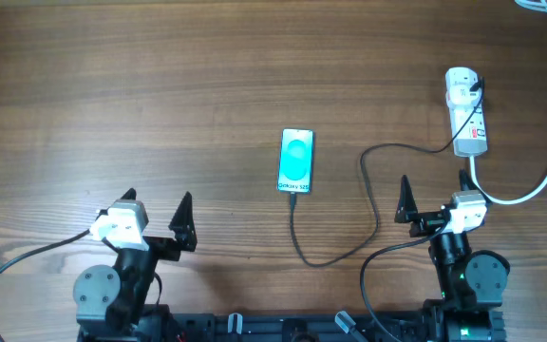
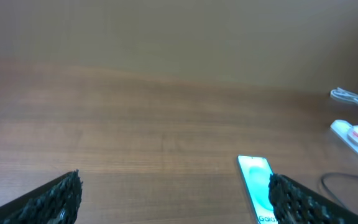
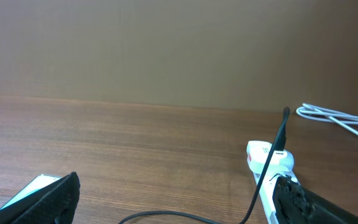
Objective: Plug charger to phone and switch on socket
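1. Socket (image 1: 469, 131) is lying far-right on the bench (image 1: 160, 95), long axis running near-to-far, straight beyond the right gripper (image 1: 434, 198), the nearer one.
2. Both grippers are hanging spread and empty; the left gripper (image 1: 157, 211) is sitting well apart from it.

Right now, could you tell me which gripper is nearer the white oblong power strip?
Right. The right gripper sits just short of the power strip; the left gripper is far off, past the cyan phone.
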